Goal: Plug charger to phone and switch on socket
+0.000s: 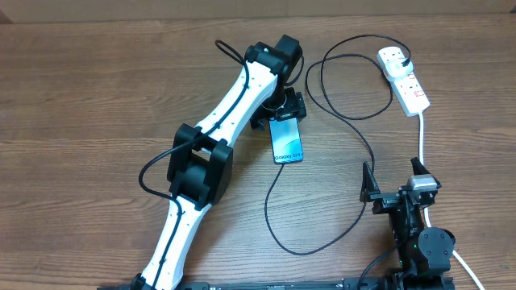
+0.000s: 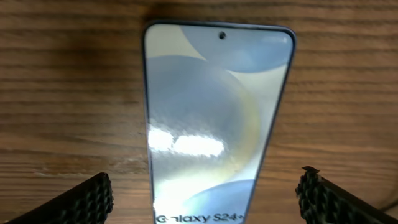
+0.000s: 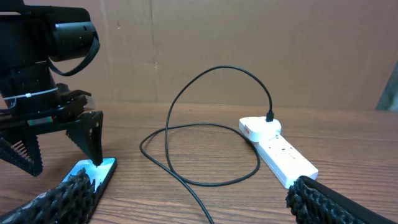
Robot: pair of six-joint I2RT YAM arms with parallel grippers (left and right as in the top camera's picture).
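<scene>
My left arm (image 1: 234,101) has white link shells, black joint housings and an external black arm cable (image 1: 147,173). My right arm (image 1: 419,238) is black with a silver block (image 1: 422,183). My left gripper (image 2: 205,177) carries black ribbed finger pads (image 2: 87,200).

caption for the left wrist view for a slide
Left claw open astride the phone, screen up on the table
</scene>
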